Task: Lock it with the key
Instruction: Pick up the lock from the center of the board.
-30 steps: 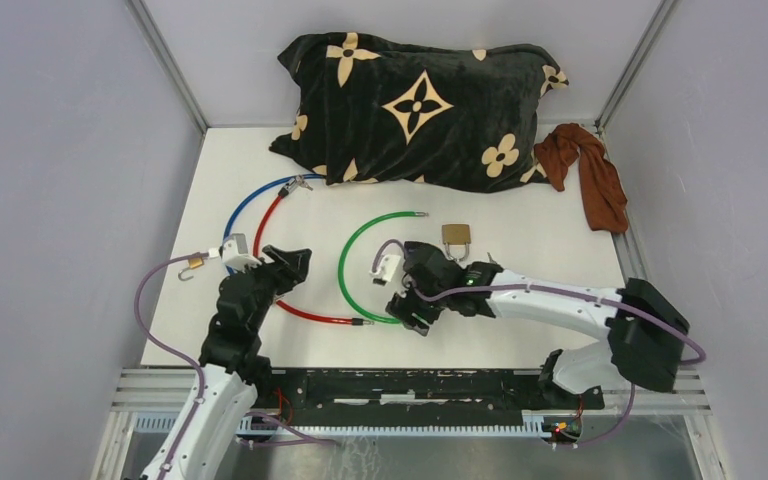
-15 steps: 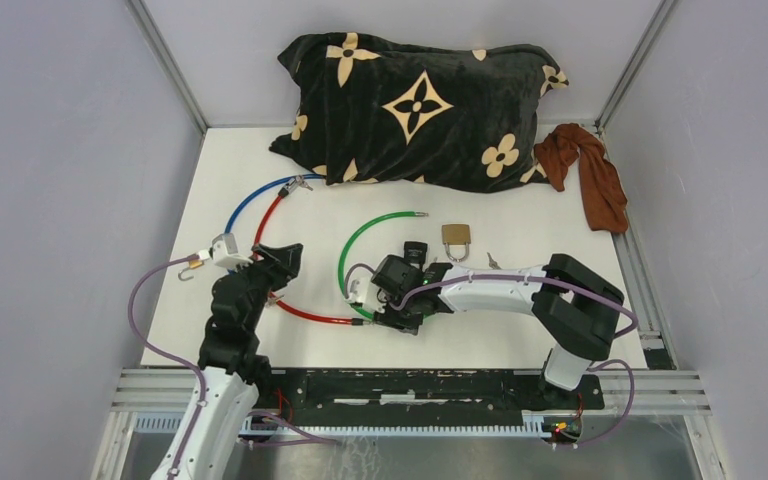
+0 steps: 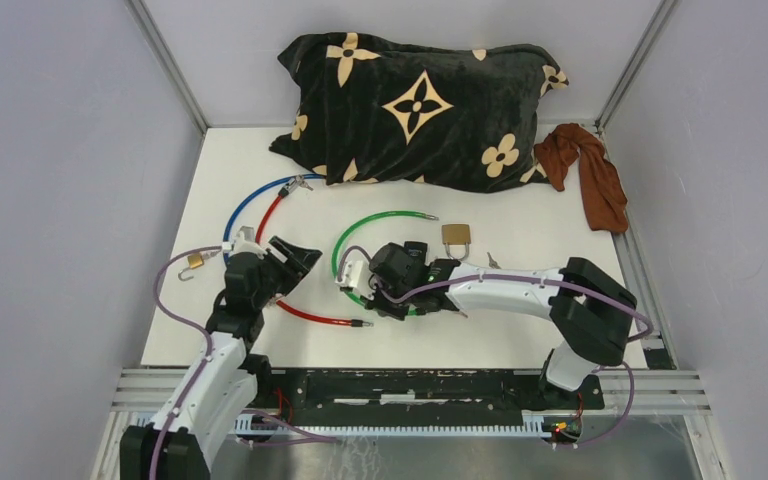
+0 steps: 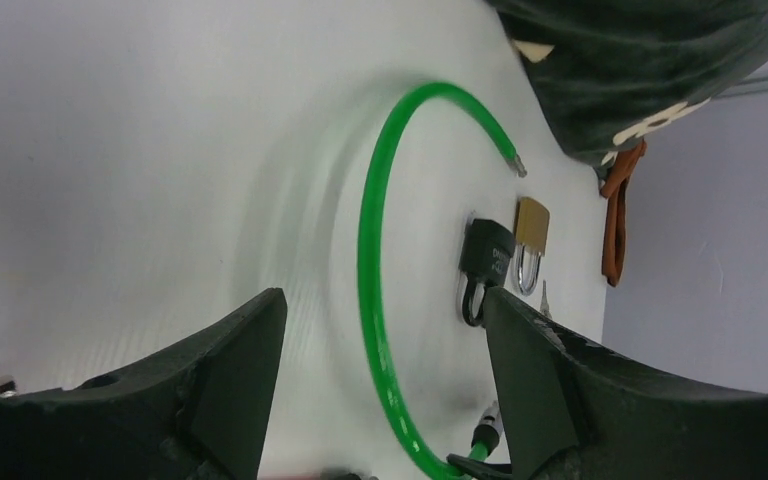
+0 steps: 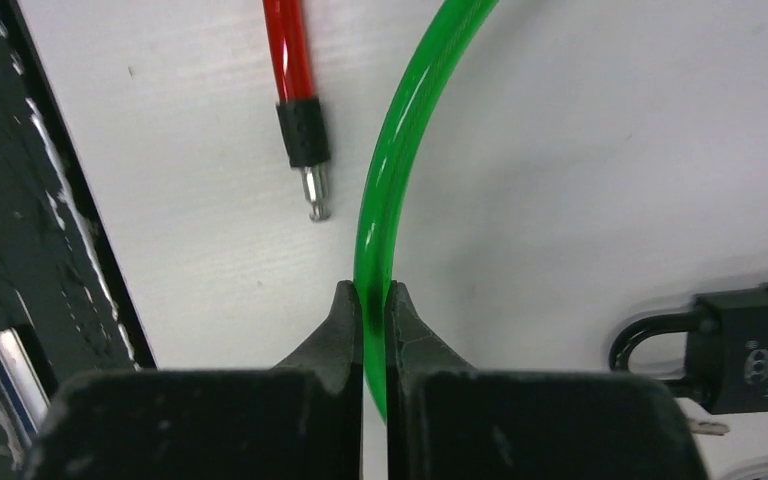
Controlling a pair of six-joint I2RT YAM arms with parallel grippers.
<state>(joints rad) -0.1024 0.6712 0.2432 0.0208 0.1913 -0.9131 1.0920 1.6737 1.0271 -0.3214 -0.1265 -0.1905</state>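
- White table [image 3: 560, 225] bears the black lock [image 5: 750, 350] and brass lock [image 3: 455, 236] side by side, midway between its side edges, with the key [image 4: 544, 298] just beside them.
- Right pincer [image 5: 373, 310] pinches the green cable [image 4: 365, 250] near the locks.
- Left pincer [image 4: 382, 300] gapes wide, toward the left edge.

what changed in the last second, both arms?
The right pincer swept left and is now shut on the green cable, whose far end slid right toward the brass padlock. The left pincer, open, shifted slightly. Brass padlock, red cable, blue cable and pillow unchanged.
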